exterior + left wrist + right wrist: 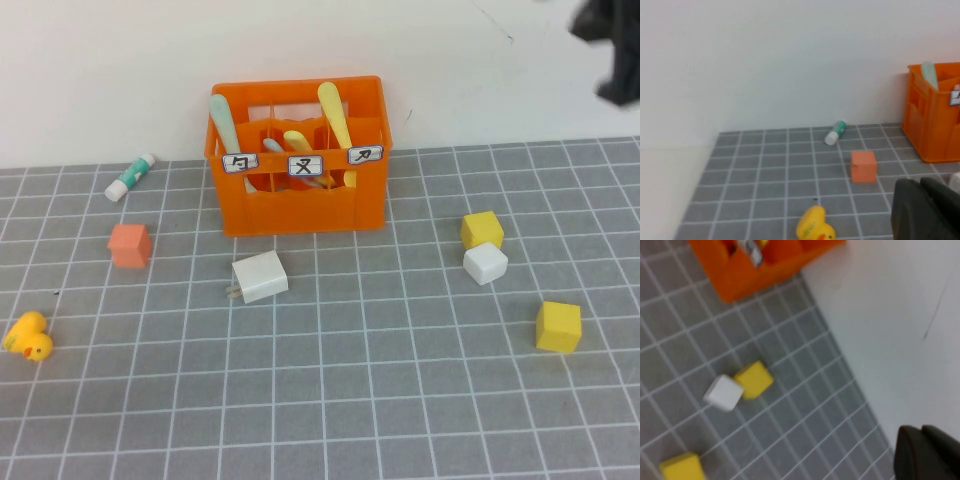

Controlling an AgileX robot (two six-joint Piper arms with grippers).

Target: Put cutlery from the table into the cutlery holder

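All four pieces of cutlery (300, 150) are standing in the cutlery holder (300, 205), with none lying on the table (400, 400) around it. The right gripper (610, 50) is hanging clenched and empty, high and well to the right of the holder, while the left gripper (925, 210) is hanging clenched and empty, well above the table on the holder's left. The likeliest trouble is an arm, while retracting, knocking the holder and tipping the tall handles leaning over its rim.

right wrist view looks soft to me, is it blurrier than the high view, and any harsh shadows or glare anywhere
Right wrist view: blurred, the cutlery holder label unreadable, right gripper a dark shut shape. High view: sharper, labels legible on the cutlery holder, even light, faint shadows, right gripper smeared. Left wrist view: mildly soft, left gripper shut, no glare.
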